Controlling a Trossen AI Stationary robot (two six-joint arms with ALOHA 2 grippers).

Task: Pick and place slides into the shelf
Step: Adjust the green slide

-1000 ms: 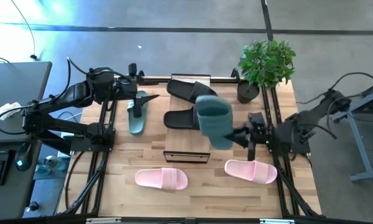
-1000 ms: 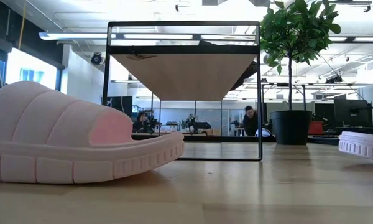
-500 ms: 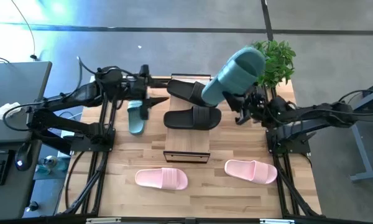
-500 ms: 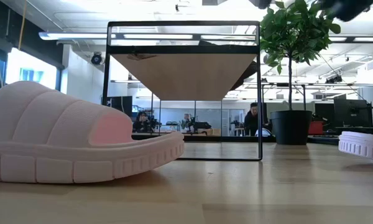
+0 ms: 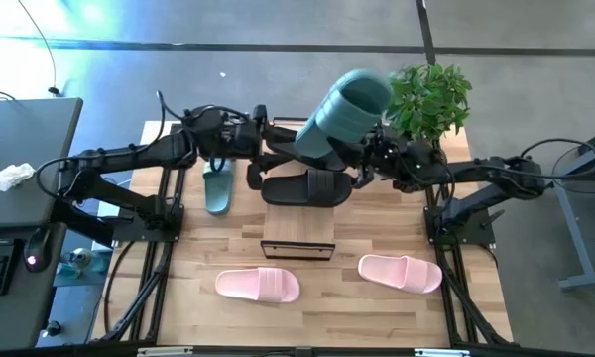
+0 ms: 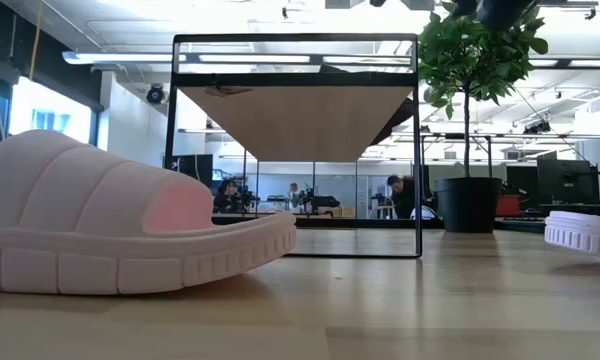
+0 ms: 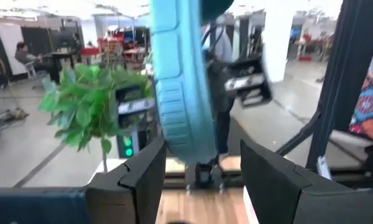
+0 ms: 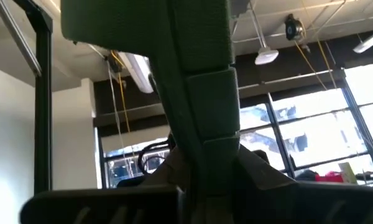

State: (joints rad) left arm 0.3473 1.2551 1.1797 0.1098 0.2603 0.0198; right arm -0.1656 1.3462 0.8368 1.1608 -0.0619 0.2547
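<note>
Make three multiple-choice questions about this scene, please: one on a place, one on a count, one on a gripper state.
1. Where is the held green slide?
A. raised above the shelf
B. beside the plant
C. on the floor

2. How many pink slides lie on the table?
A. one
B. two
C. three

3. What is the right gripper doing?
A. hanging open
B. shut on the green slide
C. holding a pink slide

Answers:
1 A, the high view shows it lifted over the shelf, above the black slides.
2 B, one pink slide and another lie near the front.
3 B, its fingers clamp the slide's edge.
</note>
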